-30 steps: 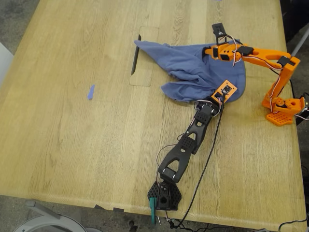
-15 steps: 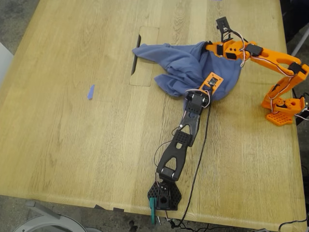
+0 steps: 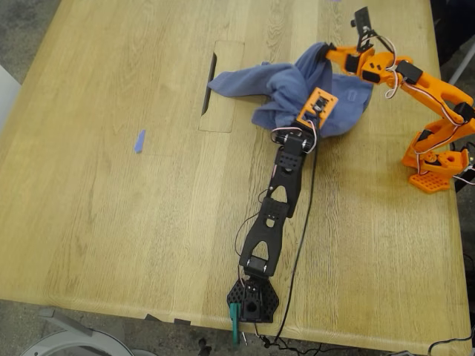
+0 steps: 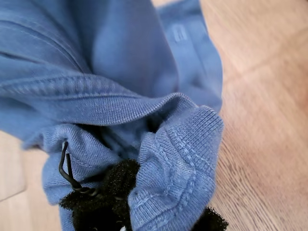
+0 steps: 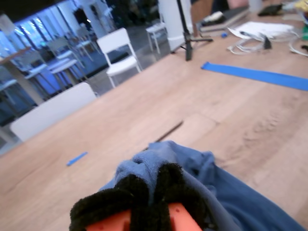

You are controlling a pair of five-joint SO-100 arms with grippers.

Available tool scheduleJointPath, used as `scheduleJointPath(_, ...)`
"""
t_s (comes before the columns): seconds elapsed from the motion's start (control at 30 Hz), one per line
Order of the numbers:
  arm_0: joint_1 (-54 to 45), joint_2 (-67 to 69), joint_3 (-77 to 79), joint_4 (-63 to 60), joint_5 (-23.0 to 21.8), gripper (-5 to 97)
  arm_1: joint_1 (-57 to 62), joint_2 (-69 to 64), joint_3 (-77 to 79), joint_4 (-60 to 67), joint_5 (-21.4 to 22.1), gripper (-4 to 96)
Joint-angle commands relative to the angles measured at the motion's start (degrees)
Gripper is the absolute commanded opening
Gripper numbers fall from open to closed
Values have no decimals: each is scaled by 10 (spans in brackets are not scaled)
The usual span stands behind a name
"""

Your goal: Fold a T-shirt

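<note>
Look along my second gripper point(image 5: 149, 185): its fuzzy black jaws pinch a bunched bit of the blue T-shirt point(image 5: 202, 183). Past it, on the wooden table point(image 5: 144, 120), lie a small blue scrap point(image 5: 76, 158) and a long blue strip point(image 5: 255, 76).

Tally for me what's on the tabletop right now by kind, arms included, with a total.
T-shirt: 1, slate-blue, bunched, held by both grippers
Blue scrap: 1, loose on the wood toward the exterior view's left
Robot arms: 2, one black, one orange, my first gripper and my second gripper each clamped on fabric
Total: 4, not counting the long blue strip and other things farther along the table
</note>
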Motion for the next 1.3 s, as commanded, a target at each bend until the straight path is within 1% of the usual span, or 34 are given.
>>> scheduleJointPath(0.0,-11,156,-21,-18,-11,0,-25,46,-60,-12,-5,0)
scheduleJointPath(0.1,-13,192,-21,-40,-12,0,-43,47,-85,-15,-9,0)
scheduleJointPath(0.23,-25,239,-21,-67,-11,0,-57,43,-122,-57,-15,0)
scheduleJointPath(0.37,-31,279,-21,-125,-11,0,-88,29,-169,-103,-18,0)
scheduleJointPath(0.57,-31,330,-21,-223,-15,0,-155,-5,-249,-162,-41,0)
scheduleJointPath(0.73,-25,375,-21,-265,-15,-1,-202,-61,-344,-198,-60,0)
scheduleJointPath(0.77,-24,387,-19,-271,-9,-1,-209,-71,-364,-204,-66,0)
scheduleJointPath(0.97,9,445,7,-347,-15,-1,-261,-139,-487,-235,-109,0)
scheduleJointPath(1.1,41,475,11,-370,-7,-1,-294,-145,-502,-257,-136,1)
scheduleJointPath(1.2,44,502,11,-374,0,-1,-318,-149,-513,-272,-165,1)
scheduleJointPath(1.27,44,517,11,-381,1,-1,-340,-151,-519,-277,-196,1)
